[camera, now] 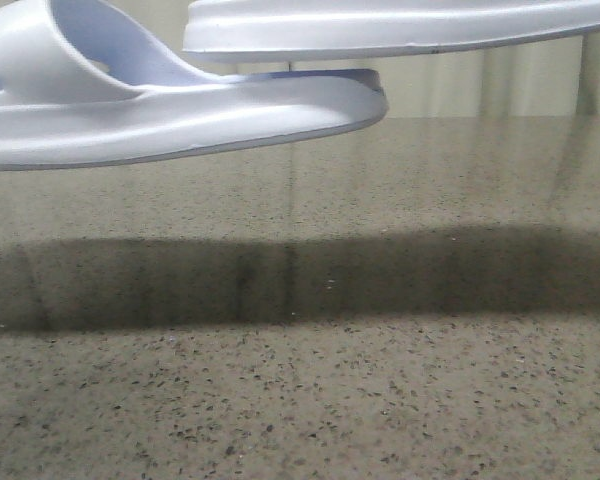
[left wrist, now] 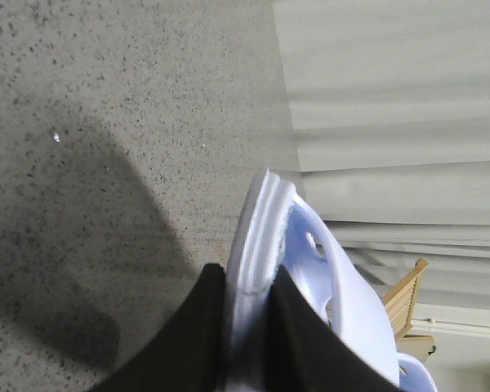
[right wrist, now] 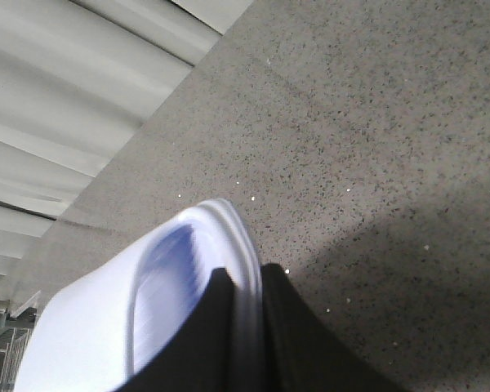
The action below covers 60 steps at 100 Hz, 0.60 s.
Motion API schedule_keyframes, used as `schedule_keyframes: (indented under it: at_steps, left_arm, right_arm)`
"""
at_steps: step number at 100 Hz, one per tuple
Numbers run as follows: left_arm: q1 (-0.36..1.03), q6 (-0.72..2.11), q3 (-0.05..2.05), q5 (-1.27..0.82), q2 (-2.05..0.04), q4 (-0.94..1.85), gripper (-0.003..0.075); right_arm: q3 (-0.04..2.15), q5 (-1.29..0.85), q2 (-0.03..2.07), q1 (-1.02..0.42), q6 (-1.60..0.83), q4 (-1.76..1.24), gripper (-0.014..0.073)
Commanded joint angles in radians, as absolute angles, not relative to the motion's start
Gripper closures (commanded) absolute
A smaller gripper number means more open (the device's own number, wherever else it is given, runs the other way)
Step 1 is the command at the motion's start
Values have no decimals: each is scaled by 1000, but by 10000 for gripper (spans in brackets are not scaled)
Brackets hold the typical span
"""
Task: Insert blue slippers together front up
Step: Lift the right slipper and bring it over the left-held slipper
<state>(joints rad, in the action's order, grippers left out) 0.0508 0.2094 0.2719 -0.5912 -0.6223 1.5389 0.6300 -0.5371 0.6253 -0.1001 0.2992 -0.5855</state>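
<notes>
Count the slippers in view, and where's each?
2. One slipper is held off the table by the left gripper; the other slipper is higher, in the right gripper.

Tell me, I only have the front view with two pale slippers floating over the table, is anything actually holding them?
Observer: Yes. The left wrist view shows the left gripper shut on the left slipper, black fingers on either side of its sole edge.
Operator: And the higher one on the right?
Observer: The right gripper is shut on the right slipper the same way, pinching its sole rim.
Operator: Can you see a strap?
Observer: In the left wrist view, the left slipper's strap shows a side cut-out.
</notes>
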Motion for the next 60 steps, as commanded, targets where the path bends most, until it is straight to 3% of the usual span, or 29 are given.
schedule_keyframes:
  at_steps: [1,60]
  left_arm:
    - [50,215,298,-636,-627,1612,704]
    - [50,265,298,-697,-627,1676,704]
  right_arm:
    - [668,-481,617,-98,277,-616,701]
    - [668,-508,664,-98,199,-686,701]
